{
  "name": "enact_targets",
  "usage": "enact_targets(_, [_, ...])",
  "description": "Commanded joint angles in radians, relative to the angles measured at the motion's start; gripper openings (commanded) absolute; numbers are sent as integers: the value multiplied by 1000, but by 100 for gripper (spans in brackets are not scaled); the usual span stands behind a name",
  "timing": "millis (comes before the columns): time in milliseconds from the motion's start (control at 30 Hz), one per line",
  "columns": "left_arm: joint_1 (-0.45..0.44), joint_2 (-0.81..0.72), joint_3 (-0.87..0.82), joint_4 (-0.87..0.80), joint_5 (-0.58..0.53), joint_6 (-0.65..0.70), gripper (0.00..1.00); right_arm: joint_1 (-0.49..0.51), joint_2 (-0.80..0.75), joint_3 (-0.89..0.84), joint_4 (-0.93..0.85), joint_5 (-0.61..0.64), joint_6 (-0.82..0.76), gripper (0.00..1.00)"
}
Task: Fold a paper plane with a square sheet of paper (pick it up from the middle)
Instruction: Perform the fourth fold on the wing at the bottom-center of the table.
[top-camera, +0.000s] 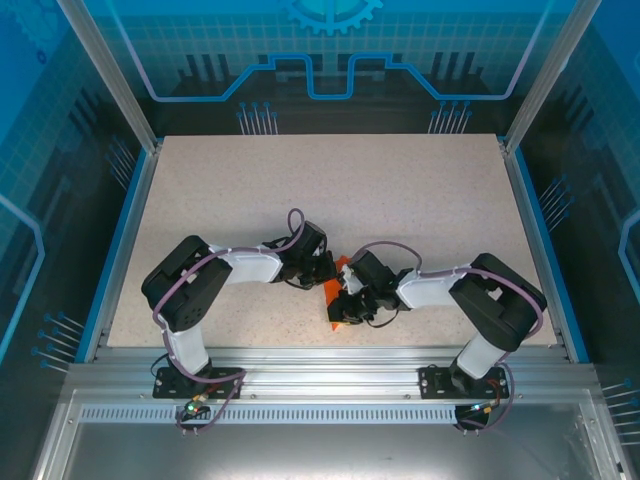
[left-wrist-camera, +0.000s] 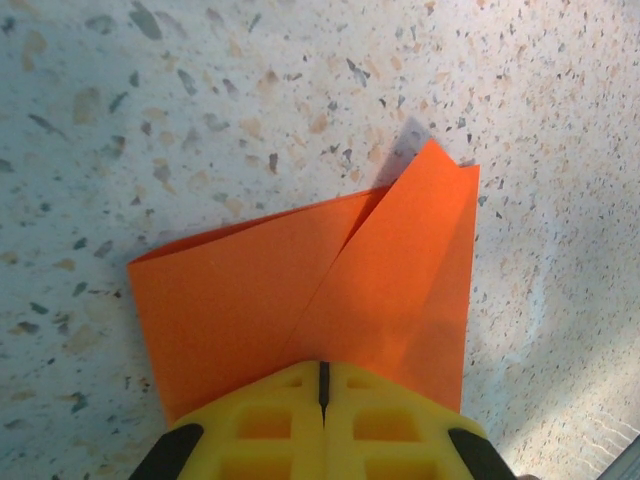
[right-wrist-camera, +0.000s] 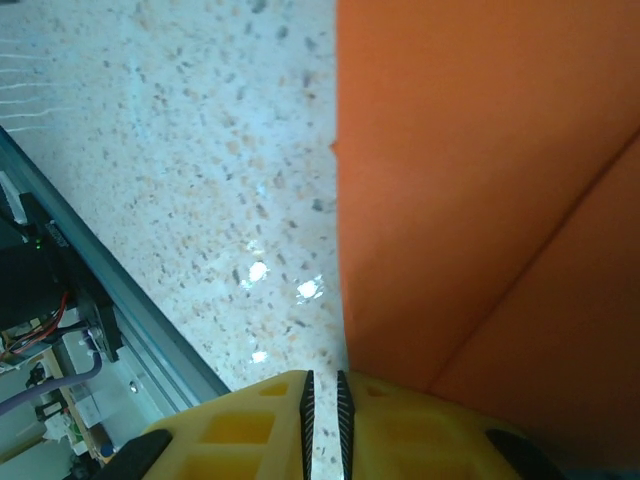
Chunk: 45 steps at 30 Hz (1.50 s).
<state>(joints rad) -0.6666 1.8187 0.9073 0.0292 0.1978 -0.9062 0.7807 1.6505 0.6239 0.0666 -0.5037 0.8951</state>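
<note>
lying seemingly under left pincer (left-wrist-camera: 323, 372), paper (left-wrist-camera: 300, 285)

The sheet of paper (left-wrist-camera: 300, 290) is thin orange paper, matt and smooth, with sharp creases. The table (top-camera: 420, 190) has a hard, smooth top that looks like speckled stone or laminate, and it gives small bright glints in the right wrist view. The left gripper (left-wrist-camera: 323, 378) and the right gripper (right-wrist-camera: 322, 385) are of matt yellow plastic with moulded hollows. The arms (top-camera: 250, 265) have black and white plastic shells with a soft shine. The rail (top-camera: 320, 365) is bare brushed metal. The walls (top-camera: 330, 60) look glossy.
</note>
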Motion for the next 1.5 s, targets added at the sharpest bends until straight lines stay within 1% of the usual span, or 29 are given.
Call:
enact_targets(0, [-1, 14, 16, -51, 19, 27, 3, 27, 64, -10, -36, 38, 9, 16])
enact_targets(67, [-2, 16, 19, -56, 19, 30, 3, 38, 61, -9, -61, 45, 3, 16])
enact_targets(200, [-1, 14, 19, -55, 19, 32, 3, 52, 3, 2, -106, 71, 0, 16])
enact_targets(333, [-2, 15, 18, -53, 22, 33, 3, 70, -43, 10, -79, 57, 4, 17])
enact_targets(467, [-2, 16, 18, -54, 24, 35, 3, 81, -7, 12, -59, 53, 12, 17])
enact_targets(600, [-1, 16, 19, -54, 25, 36, 3, 81, 30, -35, -7, 52, 47, 16])
enact_targets(667, [-1, 16, 22, -57, 26, 37, 3, 83, 26, -45, -19, 53, 48, 16])
enact_targets(900, [-2, 17, 24, -57, 22, 36, 3, 100, -73, -35, -67, 77, 29, 15])
enact_targets(1100, [-1, 15, 22, -56, 22, 35, 3, 116, -6, -53, -52, 102, 46, 13])
enact_targets(1233, [-1, 11, 23, -58, 23, 35, 3, 117, 24, -56, -72, 128, 52, 12])
enact_targets(1367, [-2, -1, 21, -58, 23, 38, 4, 119, -28, -57, -91, 140, 56, 12])
enact_targets(1467, [-1, -21, 24, -59, 26, 44, 6, 103, -106, -42, -172, 201, 35, 12])
